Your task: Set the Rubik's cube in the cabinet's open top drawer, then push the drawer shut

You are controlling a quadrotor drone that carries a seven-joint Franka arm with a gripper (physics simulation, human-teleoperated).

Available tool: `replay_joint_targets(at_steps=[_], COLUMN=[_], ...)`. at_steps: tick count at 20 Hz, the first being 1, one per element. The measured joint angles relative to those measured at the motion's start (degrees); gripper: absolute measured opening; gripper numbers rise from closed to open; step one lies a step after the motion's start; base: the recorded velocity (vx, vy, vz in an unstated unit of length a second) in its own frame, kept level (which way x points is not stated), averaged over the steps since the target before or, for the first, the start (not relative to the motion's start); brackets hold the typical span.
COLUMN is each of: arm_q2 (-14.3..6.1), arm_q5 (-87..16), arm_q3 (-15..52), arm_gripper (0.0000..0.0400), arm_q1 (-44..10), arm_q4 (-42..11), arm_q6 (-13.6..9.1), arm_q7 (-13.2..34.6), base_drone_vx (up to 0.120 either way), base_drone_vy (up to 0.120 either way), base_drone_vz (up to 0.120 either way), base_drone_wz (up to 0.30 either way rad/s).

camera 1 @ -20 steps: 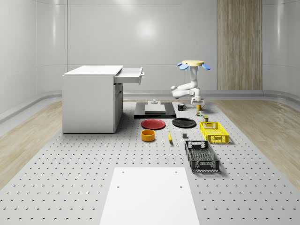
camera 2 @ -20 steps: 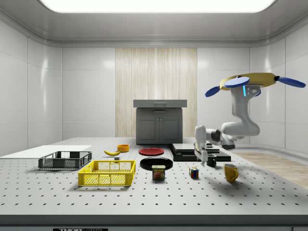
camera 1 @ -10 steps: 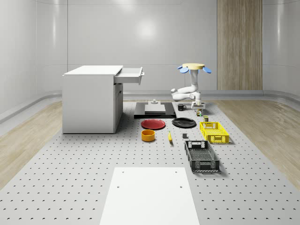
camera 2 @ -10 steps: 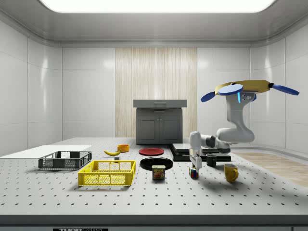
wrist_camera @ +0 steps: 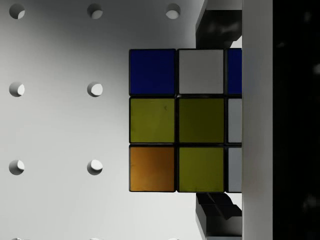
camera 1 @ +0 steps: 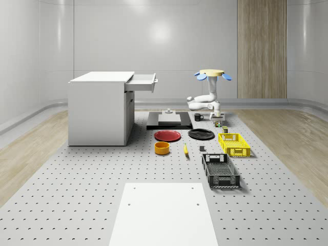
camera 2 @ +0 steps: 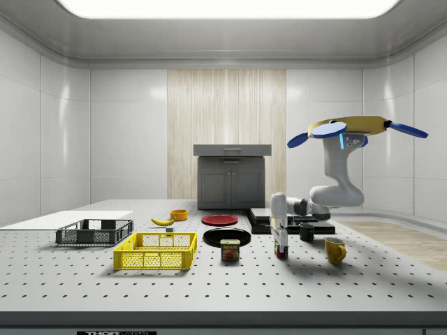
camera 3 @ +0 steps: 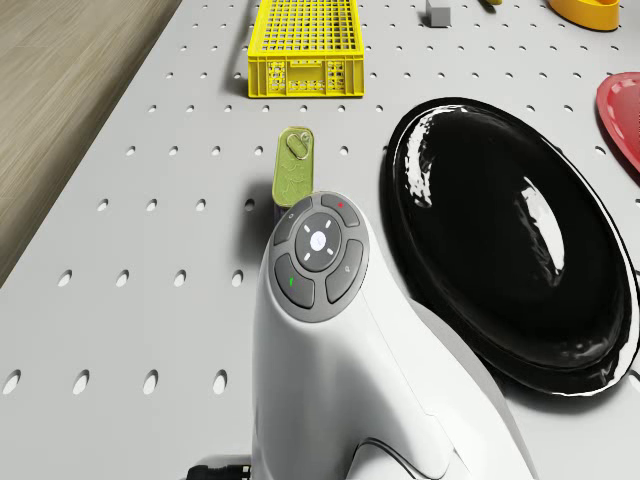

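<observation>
Nearest in the side view: yellow crate, then a tin on the tabletop. Beside the tin, to the side view's right, Rubik's cube resting on the tabletop, jaws lowered right onto it, fingers straddling it; clamped or merely around, cannot tell. Above and right, drone hovering. Farthest, cabinet, top drawer open.

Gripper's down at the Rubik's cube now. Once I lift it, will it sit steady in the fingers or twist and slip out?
The Rubik's cube has flat, square faces, so parallel fingers should seat squarely; it probably won't roll. Its glossy stickers look smooth, so it may slide under a light grip. It rests flat on the perforated table, likely stiff and light, though its layers might twist if squeezed off-centre.
</observation>
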Motion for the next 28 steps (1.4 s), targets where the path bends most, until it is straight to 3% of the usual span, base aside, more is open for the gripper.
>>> replay_joint_targets(at_steps=[4,8,13,19,23,28], arm_q2=[-1.0,-1.8,-2.5,-2.8,-2.9,-3.5], arm_q5=[-1.3,-1.9,-1.9,1.7,5.3,8.4], arm_q3=[-1.6,-2.4,-2.5,1.0,4.7,7.8], arm_gripper=[0.04,0.0353,0.0333,0.0327,0.0326,0.0325], arm_q1=[-0.1,-0.3,-0.5,-0.9,-1.4,-2.0], arm_q4=[0.4,0.6,0.8,0.1,-0.4,-0.6], arm_q6=[1.5,2.5,3.3,2.5,1.5,1.3], arm_q7=[-0.1,0.0,0.2,0.9,1.5,2.1], base_drone_vx=[0.0,0.0,0.0,0.0,0.0,0.12], base_drone_vy=[0.0,0.0,0.0,0.0,0.0,-0.12], base_drone_vz=[0.0,0.0,0.0,0.007,0.12,0.12], base_drone_wz=[0.0,0.0,0.0,0.0,0.0,0.0])
